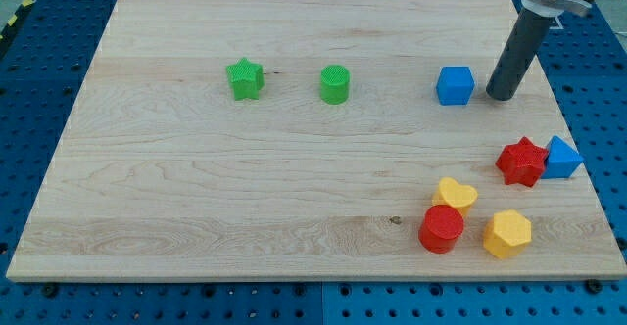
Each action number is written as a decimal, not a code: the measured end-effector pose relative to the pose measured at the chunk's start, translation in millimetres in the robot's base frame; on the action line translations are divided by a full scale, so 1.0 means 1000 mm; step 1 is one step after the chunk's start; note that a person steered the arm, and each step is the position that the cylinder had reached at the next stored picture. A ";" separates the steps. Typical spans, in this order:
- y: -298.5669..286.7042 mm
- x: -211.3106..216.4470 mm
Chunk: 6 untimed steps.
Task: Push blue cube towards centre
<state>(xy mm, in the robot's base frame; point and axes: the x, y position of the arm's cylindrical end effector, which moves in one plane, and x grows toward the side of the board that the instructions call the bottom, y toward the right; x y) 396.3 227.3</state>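
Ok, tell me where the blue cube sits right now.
The blue cube sits in the upper right of the board, my tip just to its right and the green cylinder further off to its left.

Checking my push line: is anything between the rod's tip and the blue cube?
Nothing: in the camera view only bare wooden board separates my tip from the blue cube, just to its left.
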 end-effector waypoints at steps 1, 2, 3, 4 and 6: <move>0.000 0.000; -0.005 0.000; -0.025 0.000; -0.047 0.000; -0.088 -0.006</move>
